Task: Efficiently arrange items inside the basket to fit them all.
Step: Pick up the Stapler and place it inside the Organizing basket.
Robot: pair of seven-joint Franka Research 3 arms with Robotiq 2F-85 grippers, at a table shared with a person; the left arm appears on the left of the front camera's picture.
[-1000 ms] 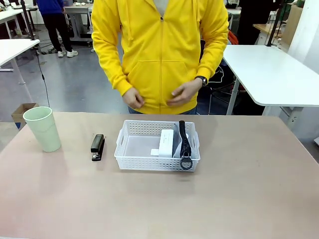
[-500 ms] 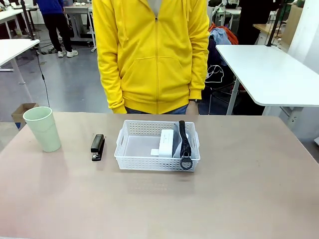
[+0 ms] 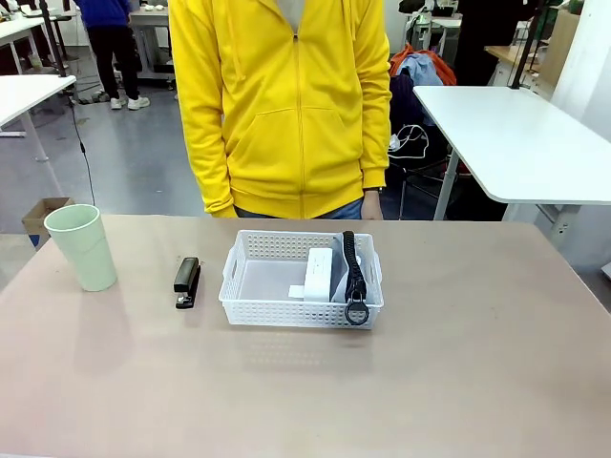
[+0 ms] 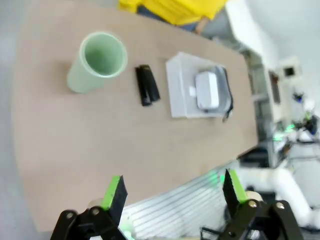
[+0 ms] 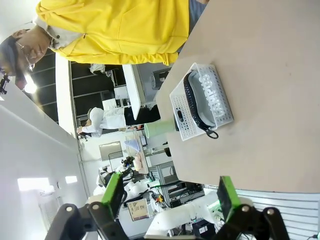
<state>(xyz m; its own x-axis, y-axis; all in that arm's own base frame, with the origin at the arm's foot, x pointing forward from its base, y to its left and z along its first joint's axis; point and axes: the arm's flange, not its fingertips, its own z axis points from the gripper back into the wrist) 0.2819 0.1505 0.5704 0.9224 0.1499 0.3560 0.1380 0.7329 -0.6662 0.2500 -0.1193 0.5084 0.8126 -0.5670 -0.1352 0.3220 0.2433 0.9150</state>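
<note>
Basket [image 3: 286, 313] sits mid-table [image 3: 458, 382], long side toward the robot. Two items in, two out.

- Pouch [image 3: 341, 282]: in basket, stood on its long edge along the right wall. Black ring [image 3: 356, 312] hangs over the front rim.
- White block [image 3: 319, 274]: in basket, just left of pouch, prob. touching it.
- Left part of the basket floor is bare.
- Stapler [image 3: 186, 281]: flat on table, just left of basket, not touching it.
- Cup [image 3: 83, 247]: upright near the table's left edge, well apart from basket.
- Person [image 3: 286, 105]: stands at far side, arms down, hands off the table.

Grippers:
- Left gripper [image 4: 174, 190]: fingers wide apart, nothing between them, high above the table's left end. Cup and stapler lie ahead of it.
- Right gripper [image 5: 170, 195]: fingers wide apart, empty, well back from basket.

Step in hand, as I read it: left arm on the move between placements, about halfway through. Stapler and cup not yet packed.

Next move prob. falls to the left arm, since both loose items are on its side.
- Stapler is nearest: come down over it, pinch across the narrow body, then set it in the free left part, hard against the block or a wall.
- Leave room for the cup, which is the bulky one. It's taller than the shallow walls, so upright in a corner looks the best fit.
- Risk: stapler laid mid-gap leaves the cup no room.
</note>
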